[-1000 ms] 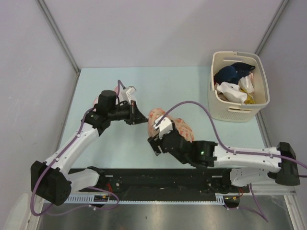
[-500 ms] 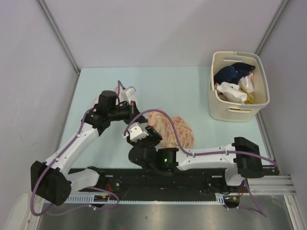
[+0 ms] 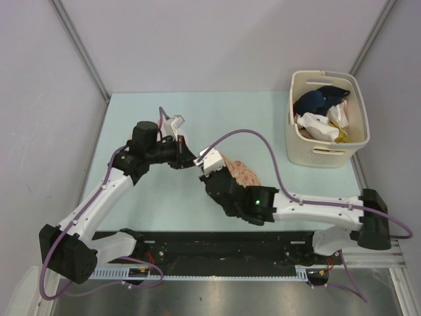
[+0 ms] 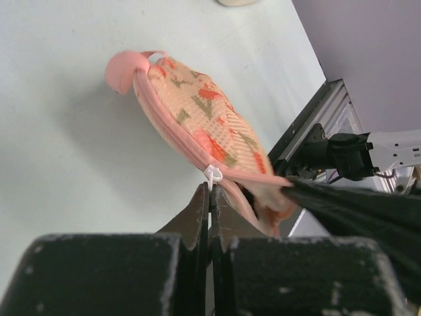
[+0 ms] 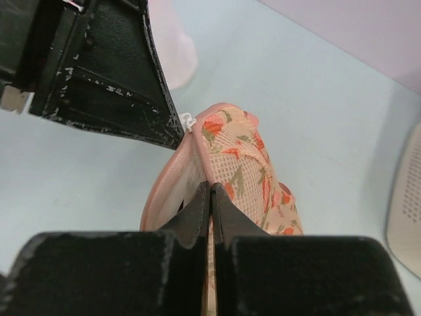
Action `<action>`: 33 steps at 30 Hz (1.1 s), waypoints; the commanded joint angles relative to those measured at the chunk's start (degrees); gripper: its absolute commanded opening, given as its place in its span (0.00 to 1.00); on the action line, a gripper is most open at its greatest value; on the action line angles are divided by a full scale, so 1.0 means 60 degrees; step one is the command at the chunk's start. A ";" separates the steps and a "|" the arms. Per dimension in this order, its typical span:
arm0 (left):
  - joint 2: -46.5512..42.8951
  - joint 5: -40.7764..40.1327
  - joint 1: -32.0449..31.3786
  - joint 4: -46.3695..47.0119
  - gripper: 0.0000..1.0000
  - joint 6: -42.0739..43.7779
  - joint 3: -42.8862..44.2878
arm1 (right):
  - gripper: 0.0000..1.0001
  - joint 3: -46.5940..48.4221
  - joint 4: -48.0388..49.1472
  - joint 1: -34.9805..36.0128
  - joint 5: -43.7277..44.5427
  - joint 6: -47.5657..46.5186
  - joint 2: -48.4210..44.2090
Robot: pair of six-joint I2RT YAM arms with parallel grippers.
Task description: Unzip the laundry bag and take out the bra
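The laundry bag [image 3: 242,172] is a cream-peach mesh pouch with orange-red print and pink edging, held up off the table's middle. My left gripper [image 4: 210,191] is shut on its small white zipper pull [image 4: 212,175]. Just beside it, my right gripper [image 5: 210,191] is shut on the bag's [image 5: 247,164] pink edge next to the zip. The seam gapes a little there, showing pale lining. From above, the left gripper [image 3: 197,162] and right gripper [image 3: 212,172] meet at the bag's left end. The bra is hidden.
A cream basket [image 3: 327,155] with navy and white garments stands at the back right. A pale pink rounded piece [image 5: 176,49] lies on the table behind the left gripper. Grey walls enclose the table on three sides.
My right arm moved a short way up to the bag, and its jaws closed on the bag's edge. The left arm shifted slightly, still pinching the zipper pull.
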 commanded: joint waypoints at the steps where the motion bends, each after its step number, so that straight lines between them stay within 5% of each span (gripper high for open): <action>1: -0.0150 -0.0131 0.0165 -0.0177 0.00 0.0426 0.0651 | 0.00 -0.0258 0.0240 -0.0518 -0.2635 -0.0437 -0.1524; 5: -0.0164 0.0161 0.0165 0.0013 0.00 0.0250 0.0637 | 0.00 -0.0258 -0.0199 -0.0782 -0.3634 -0.0453 -0.2053; 8: -0.0179 0.0425 0.0165 0.0203 0.00 0.0016 0.0608 | 0.59 -0.0244 -0.0390 -0.0841 -0.3795 -0.0189 -0.2068; 11: -0.0267 0.0601 0.0180 0.0422 0.00 -0.0262 0.0549 | 0.90 -0.0200 -0.0201 -0.0768 -0.3650 0.0162 -0.1864; 14: -0.0384 0.0631 0.0151 0.0468 0.00 -0.0453 0.0490 | 1.00 0.0048 0.0004 -0.0389 -0.3022 0.0265 -0.1424; 30: -0.0560 0.0426 0.0150 0.0263 0.00 -0.0380 0.0505 | 0.97 0.2890 -0.1651 0.0580 0.3278 0.2068 0.2369; 33: -0.0589 0.0367 0.0151 0.0234 0.00 -0.0336 0.0534 | 0.70 0.3052 -0.1606 0.0492 0.3178 0.1950 0.2502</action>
